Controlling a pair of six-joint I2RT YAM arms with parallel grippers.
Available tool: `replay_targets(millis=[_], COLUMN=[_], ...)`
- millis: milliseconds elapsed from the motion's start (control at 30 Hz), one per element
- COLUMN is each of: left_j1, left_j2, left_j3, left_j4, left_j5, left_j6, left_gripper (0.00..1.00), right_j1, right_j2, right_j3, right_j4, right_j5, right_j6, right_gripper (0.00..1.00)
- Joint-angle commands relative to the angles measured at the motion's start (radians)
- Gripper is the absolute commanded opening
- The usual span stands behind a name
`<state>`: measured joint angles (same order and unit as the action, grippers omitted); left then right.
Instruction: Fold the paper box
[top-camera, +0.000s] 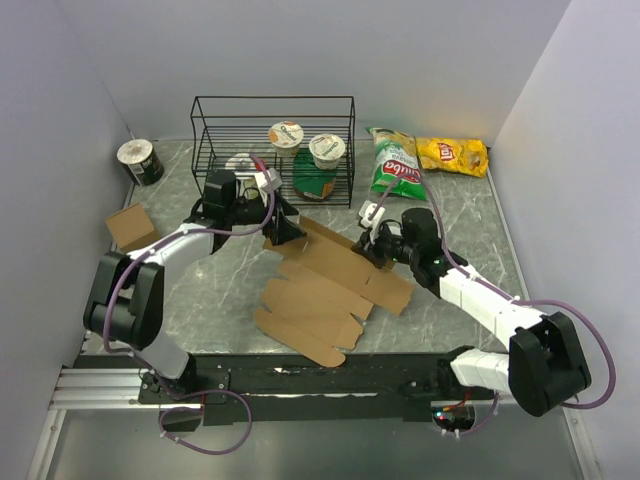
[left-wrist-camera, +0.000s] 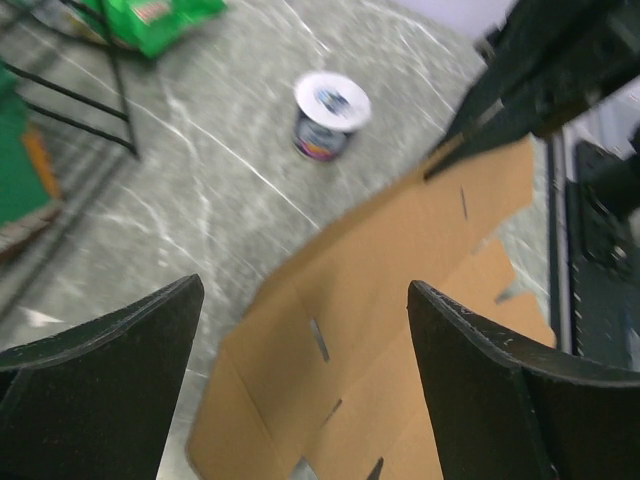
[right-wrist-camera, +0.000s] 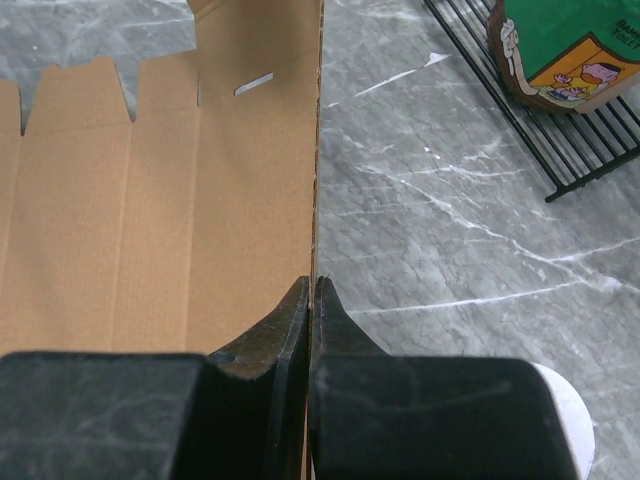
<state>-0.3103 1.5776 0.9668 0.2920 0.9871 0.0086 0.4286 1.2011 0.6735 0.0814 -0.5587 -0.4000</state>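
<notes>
Nearest us, low in the top view, the box (top-camera: 325, 290) is a brown die-cut sheet, its far edge held up off the grey marbled surface (top-camera: 210, 300), its notched flaps toward the bottom of the frame. At the sheet's right edge we find the right hand (top-camera: 372, 252). Its own camera shows the right hand (right-wrist-camera: 312, 285) with its fingers pressed together and the cardboard edge (right-wrist-camera: 150, 200) pinched between them. At the sheet's upper left corner sits the left hand (top-camera: 283, 232). From its wrist, the left hand (left-wrist-camera: 305, 288) has its fingers wide apart above the box (left-wrist-camera: 380, 280), gripping nothing. That view also shows a white-lidded cup (left-wrist-camera: 330, 115) standing on the surface beyond the sheet. Left of centre, a small box (top-camera: 128, 226) stands well apart from the sheet. Farther up, a black wire rack (top-camera: 272, 150) holds cups. A green bag (top-camera: 393, 165) and a yellow bag (top-camera: 452, 155) lie at upper right, and a dark tub (top-camera: 140, 162) stands at upper left.
</notes>
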Motion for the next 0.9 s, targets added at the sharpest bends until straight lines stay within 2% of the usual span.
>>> replay_targets(millis=[0, 100, 200, 267, 367, 467, 700, 867], left_j1=[0.002, -0.001, -0.006, -0.009, -0.024, -0.050, -0.078, -0.118], left_j2=[0.042, 0.041, 0.041, 0.042, 0.051, 0.056, 0.044, 0.029], left_j3=[0.036, -0.002, -0.016, -0.023, -0.036, -0.039, -0.063, -0.062], left_j4=[-0.013, 0.100, 0.136, 0.180, 0.254, 0.280, 0.325, 0.283], left_j5=[0.111, 0.098, 0.064, 0.038, 0.027, 0.001, -0.093, -0.204], left_j6=[0.050, -0.001, -0.001, -0.051, -0.087, -0.091, -0.116, -0.111], left_gripper=[0.88, 0.85, 0.84, 0.83, 0.79, 0.71, 0.42, 0.30], right_j1=[-0.010, -0.011, -0.011, -0.011, -0.010, -0.013, -0.017, -0.016], right_j2=[-0.006, -0.002, 0.000, 0.003, 0.006, 0.008, 0.003, -0.003], right_j3=[0.051, 0.054, 0.054, 0.057, 0.057, 0.055, 0.046, 0.038], right_j4=[-0.002, -0.008, -0.008, -0.008, -0.003, -0.005, 0.009, 0.024], right_j5=[-0.052, -0.050, -0.050, -0.053, -0.056, -0.055, -0.032, -0.007], right_j6=[0.013, 0.012, 0.012, 0.012, 0.015, 0.018, 0.023, 0.027], right_gripper=[0.02, 0.02, 0.02, 0.02, 0.02, 0.02, 0.02, 0.01])
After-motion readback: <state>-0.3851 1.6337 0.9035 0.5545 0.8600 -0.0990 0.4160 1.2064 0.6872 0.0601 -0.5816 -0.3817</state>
